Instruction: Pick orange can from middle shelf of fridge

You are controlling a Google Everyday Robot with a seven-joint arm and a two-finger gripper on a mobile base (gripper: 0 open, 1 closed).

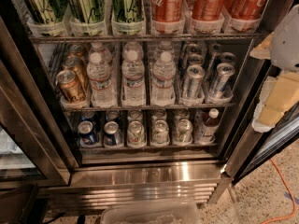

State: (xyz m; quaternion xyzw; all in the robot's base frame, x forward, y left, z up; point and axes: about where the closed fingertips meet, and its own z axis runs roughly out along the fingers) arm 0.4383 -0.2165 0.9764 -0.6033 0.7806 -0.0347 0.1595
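The fridge (145,176) stands open in front of me. On the middle shelf (140,107) the leftmost lane holds three copper-orange cans in a row, front to back. The front orange can (71,85) stands upright at the shelf's front left, and another (76,68) stands behind it. Water bottles (133,76) fill the middle lanes and slim silver cans (192,80) the right lanes. My gripper (276,101) is a pale cream and white shape at the right edge, outside the fridge by the right door frame. It is far to the right of the orange cans and holds nothing.
The rack above holds tall green cans (86,3) and red Coca-Cola cans (167,3). The rack below holds small blue and silver cans (112,133) and a small bottle (208,125). A clear plastic bin (149,213) sits on the floor in front. An orange cable (286,190) runs across the floor at the right.
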